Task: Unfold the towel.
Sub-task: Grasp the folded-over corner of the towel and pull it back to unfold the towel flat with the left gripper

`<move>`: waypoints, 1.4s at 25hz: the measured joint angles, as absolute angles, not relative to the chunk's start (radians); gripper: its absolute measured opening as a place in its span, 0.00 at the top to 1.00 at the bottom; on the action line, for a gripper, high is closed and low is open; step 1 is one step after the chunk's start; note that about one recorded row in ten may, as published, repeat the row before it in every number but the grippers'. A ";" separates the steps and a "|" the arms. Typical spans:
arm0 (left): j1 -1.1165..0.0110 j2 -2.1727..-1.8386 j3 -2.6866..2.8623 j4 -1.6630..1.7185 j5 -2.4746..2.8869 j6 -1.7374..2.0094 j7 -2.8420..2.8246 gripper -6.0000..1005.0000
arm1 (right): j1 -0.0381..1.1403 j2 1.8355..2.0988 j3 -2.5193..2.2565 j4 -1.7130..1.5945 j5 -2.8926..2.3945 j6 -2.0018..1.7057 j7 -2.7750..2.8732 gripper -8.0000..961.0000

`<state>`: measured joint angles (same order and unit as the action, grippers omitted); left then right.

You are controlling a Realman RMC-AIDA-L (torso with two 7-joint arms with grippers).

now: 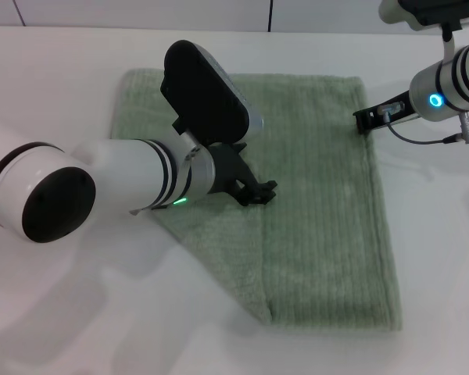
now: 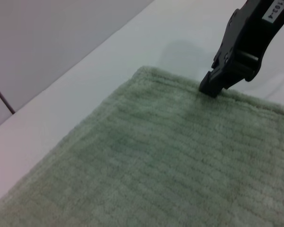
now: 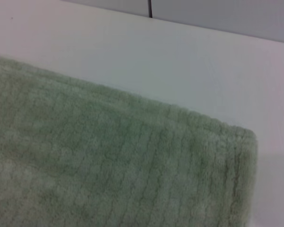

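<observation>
towel [image 1: 320,219]: long axis near-to-far, near-left corner folded over | left hand [image 1: 259,194]: grip unclear | right hand [image 1: 365,119]: closed at far-right edge

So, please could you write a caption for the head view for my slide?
Pale sage-green ribbed terry towel lies partly folded on white table; left gripper over its middle, right gripper at its far right edge.

I count one towel [image 1: 320,226], pale green, and one white table [image 1: 55,312] under it. I count two grippers: the left gripper [image 1: 259,193] over the cloth, the right gripper [image 1: 365,119] at its edge.
</observation>
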<state>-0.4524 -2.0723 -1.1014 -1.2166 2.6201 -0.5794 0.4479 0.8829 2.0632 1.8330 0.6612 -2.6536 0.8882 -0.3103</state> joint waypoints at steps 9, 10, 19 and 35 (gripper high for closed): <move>-0.471 -2.073 -1.103 -1.187 2.620 -0.580 0.441 0.22 | 0.884 2.063 1.833 0.661 -2.654 0.888 -0.310 0.98; -0.471 -2.073 -1.104 -1.187 2.620 -0.580 0.438 0.22 | 0.884 2.063 1.833 0.661 -2.654 0.888 -0.310 0.98; -0.480 -2.069 -1.121 -1.203 2.630 -0.635 0.431 0.32 | 0.884 2.063 1.833 0.661 -2.654 0.888 -0.310 0.98; -0.472 -2.072 -1.115 -1.280 2.741 -0.716 0.349 0.95 | 0.879 2.063 1.838 0.661 -2.654 0.888 -0.312 0.98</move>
<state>-0.4715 -2.0718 -1.1146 -1.2805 2.7412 -0.7160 0.3490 0.8795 2.0632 1.8380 0.6612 -2.6538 0.8878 -0.3116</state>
